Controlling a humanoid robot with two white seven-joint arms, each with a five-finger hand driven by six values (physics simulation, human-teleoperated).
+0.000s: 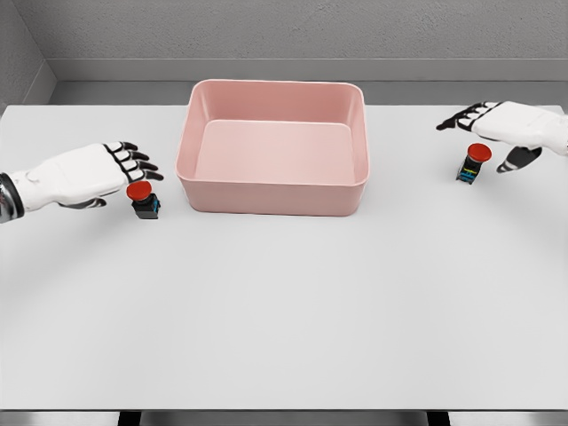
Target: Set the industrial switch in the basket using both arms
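Two red-capped switches [144,199] [473,163], seemingly black-bodied

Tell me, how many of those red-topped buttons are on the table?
2. One switch sits left of the pink basket, another switch right of it, each by a hand. None appears hidden.

I get a bright, even picture with soft overhead light and no glare off the white tabletop [284,319]. Faint shadows sit close under things. Focus is crisp to the tabletop's corners; its edges show no bending.
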